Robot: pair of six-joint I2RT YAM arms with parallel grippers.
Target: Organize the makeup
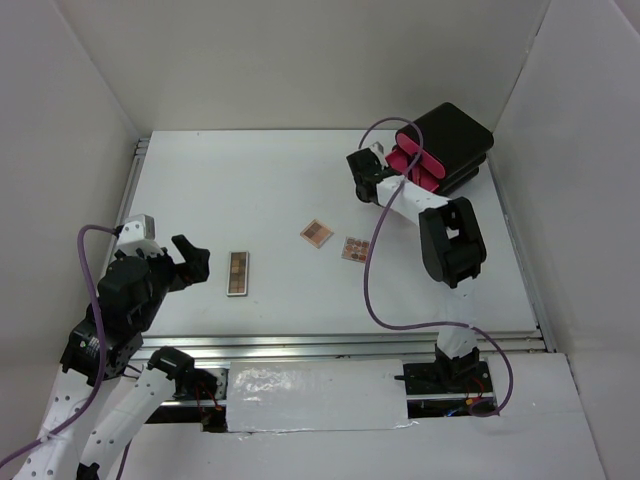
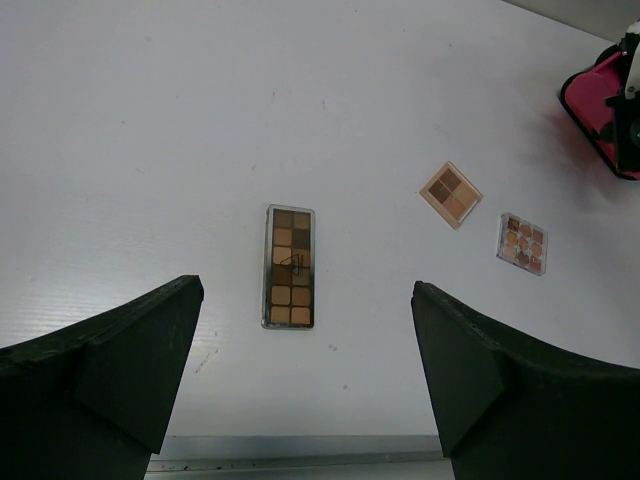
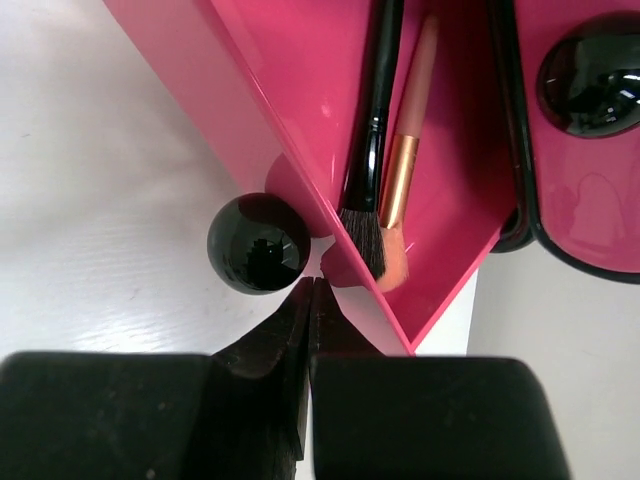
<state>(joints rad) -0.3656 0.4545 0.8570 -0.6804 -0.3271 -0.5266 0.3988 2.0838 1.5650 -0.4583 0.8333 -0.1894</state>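
Observation:
A narrow brown eyeshadow palette (image 1: 238, 273) lies flat on the white table, also in the left wrist view (image 2: 289, 266). Two small square tan-orange palettes (image 1: 316, 232) (image 1: 355, 248) lie right of it, also in the left wrist view (image 2: 450, 194) (image 2: 522, 243). My left gripper (image 1: 190, 262) is open and empty, above the table just left of the narrow palette (image 2: 305, 290). My right gripper (image 1: 362, 170) is shut with nothing between its jaws, its tips (image 3: 313, 285) beside the black knob (image 3: 258, 243) of an open pink drawer (image 3: 300, 110). A black brush (image 3: 372, 130) and an orange brush (image 3: 405, 170) lie inside that drawer.
A black box (image 1: 455, 140) with pink drawers (image 1: 410, 160) stands at the back right. A second drawer with its own black knob (image 3: 590, 70) shows beside the open one. White walls enclose the table. A metal rail (image 1: 350, 345) runs along the near edge.

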